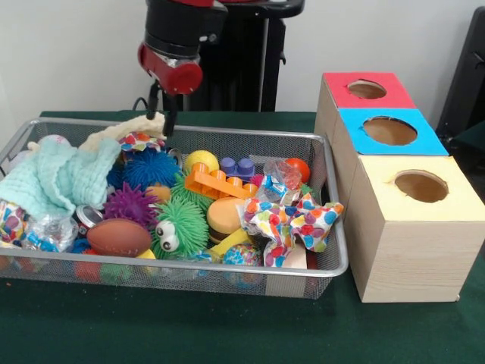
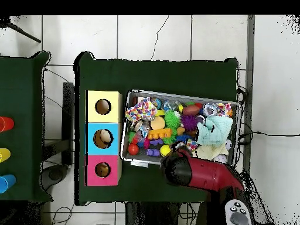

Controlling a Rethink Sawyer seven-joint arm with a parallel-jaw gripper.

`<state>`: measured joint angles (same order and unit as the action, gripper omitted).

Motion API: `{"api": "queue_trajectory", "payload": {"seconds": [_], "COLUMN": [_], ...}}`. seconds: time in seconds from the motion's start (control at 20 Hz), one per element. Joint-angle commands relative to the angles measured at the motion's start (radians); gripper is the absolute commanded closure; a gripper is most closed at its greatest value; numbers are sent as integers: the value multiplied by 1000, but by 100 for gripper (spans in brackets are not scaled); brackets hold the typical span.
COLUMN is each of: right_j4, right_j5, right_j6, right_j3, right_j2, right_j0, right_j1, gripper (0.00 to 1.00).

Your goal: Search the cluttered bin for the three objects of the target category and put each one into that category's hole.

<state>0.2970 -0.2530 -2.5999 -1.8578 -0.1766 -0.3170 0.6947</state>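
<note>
A wire mesh bin (image 1: 333, 227) holds a heap of toys and cloths. My gripper (image 1: 161, 114) hangs over its back left rim, shut on the raised tip of a cream cloth (image 1: 121, 130) that drapes along the back edge. A mint cloth (image 1: 61, 178) fills the bin's left end, and a polka-dot cloth (image 1: 292, 224) lies at the right end. Right of the bin stand a red box (image 1: 345, 95), a blue box (image 1: 424, 136) and a yellow box (image 1: 455, 197), each with a round hole on top. In the overhead view the red arm (image 2: 199, 173) covers the gripper.
Packed in the bin are a brown football (image 1: 119, 236), a green puffer with eyes (image 1: 180, 227), an orange brick (image 1: 220, 184), blue (image 1: 150, 168) and purple (image 1: 130, 203) spiky balls, a yellow ball (image 1: 201, 160) and a red ball (image 1: 299, 168). The table is green.
</note>
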Motion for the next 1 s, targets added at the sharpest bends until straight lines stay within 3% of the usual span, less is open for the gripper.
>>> {"api": "queue_trajectory", "payload": {"seconds": [0.05, 0.2, 0.45, 0.7, 1.0], "right_j4": [122, 133, 116, 55, -14], "right_j5": [28, 78, 123, 169, 207], "right_j6": [16, -25, -72, -130, -140], "right_j3": [42, 90, 128, 173, 196], "right_j2": [-65, -100, -137, -225, -274], "right_j0": [35, 30, 28, 73, 105], "right_j1": [-126, -236, -341, -477, -551], "gripper": [0, 0, 0, 0, 0]}}
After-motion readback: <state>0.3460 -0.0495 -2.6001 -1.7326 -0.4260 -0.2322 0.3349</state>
